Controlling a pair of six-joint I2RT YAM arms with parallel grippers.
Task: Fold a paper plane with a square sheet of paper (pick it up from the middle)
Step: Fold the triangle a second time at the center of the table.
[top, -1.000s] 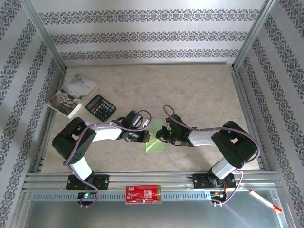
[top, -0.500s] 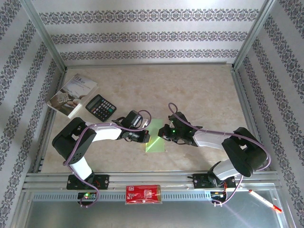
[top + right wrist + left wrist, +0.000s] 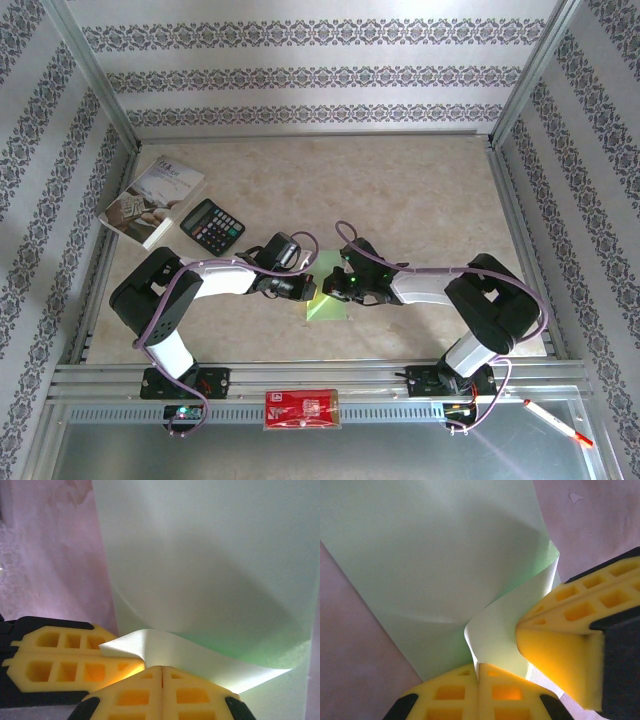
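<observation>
So the square sheet of paper (image 3: 327, 303) is lying on the table (image 3: 430, 190), near side, roughly midway between the two arms, mostly flat but with one edge curled up off the surface. The left gripper (image 3: 310, 291) and right gripper (image 3: 336, 287) meet right over it, tips just beside each other. In the left wrist view its yellow pads (image 3: 455, 695) are pressed together with the curled flap running into the seam, so it's pinching the paper. Not so on the right wrist view, jaws closed empty against that lifted flap. The calculator (image 3: 212, 226) and booklet (image 3: 152, 202) sit well apart at far left
</observation>
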